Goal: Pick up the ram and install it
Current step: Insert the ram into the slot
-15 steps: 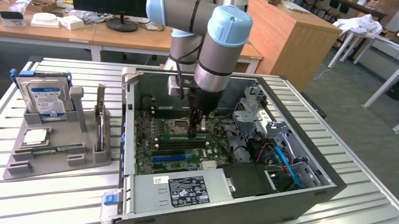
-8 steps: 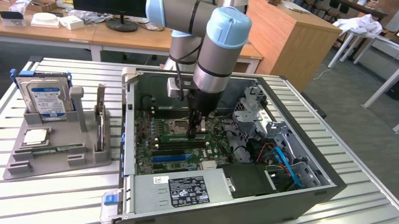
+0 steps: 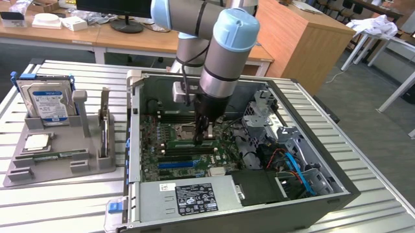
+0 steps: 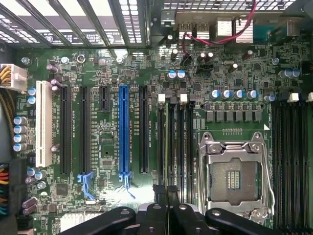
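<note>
The ram is a thin green stick at my gripper's fingertips, over the memory slots. My gripper hangs inside the open computer case, low over the motherboard and right at the ram. In the wrist view its black fingers stand close together, so the gripper is shut, and I see a thin green board running from between them along the memory slots. They point at the near end of the black memory slots, beside the empty CPU socket.
On the tray stand a blue-labelled hard drive, a square silver CPU chip and an upright card. Inside the case are the power supply, drive cages and blue cables. A blue expansion slot lies beside the memory slots.
</note>
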Action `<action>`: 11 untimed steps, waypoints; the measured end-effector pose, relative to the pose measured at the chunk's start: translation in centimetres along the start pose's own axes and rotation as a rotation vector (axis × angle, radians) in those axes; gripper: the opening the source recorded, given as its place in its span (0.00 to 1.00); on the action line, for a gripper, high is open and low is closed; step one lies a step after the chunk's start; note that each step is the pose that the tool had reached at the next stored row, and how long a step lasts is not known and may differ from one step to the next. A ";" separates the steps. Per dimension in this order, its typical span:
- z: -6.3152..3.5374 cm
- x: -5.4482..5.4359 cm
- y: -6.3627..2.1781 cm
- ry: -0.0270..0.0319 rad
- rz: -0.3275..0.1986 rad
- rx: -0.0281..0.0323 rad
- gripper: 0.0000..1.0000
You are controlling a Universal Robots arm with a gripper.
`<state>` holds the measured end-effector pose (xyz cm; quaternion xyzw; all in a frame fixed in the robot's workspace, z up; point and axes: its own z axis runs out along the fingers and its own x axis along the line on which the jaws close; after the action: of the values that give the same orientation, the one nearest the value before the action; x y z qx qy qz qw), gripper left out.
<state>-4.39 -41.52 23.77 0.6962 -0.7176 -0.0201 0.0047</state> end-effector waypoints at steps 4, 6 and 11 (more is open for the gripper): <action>0.15 0.0 0.00 -0.0002 0.000 0.0001 0.12; 0.24 0.0 0.00 0.0000 0.000 0.0001 0.12; 0.42 0.0 0.05 0.0002 0.000 0.0000 0.12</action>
<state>-4.45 -41.55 23.35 0.6962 -0.7176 -0.0200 0.0047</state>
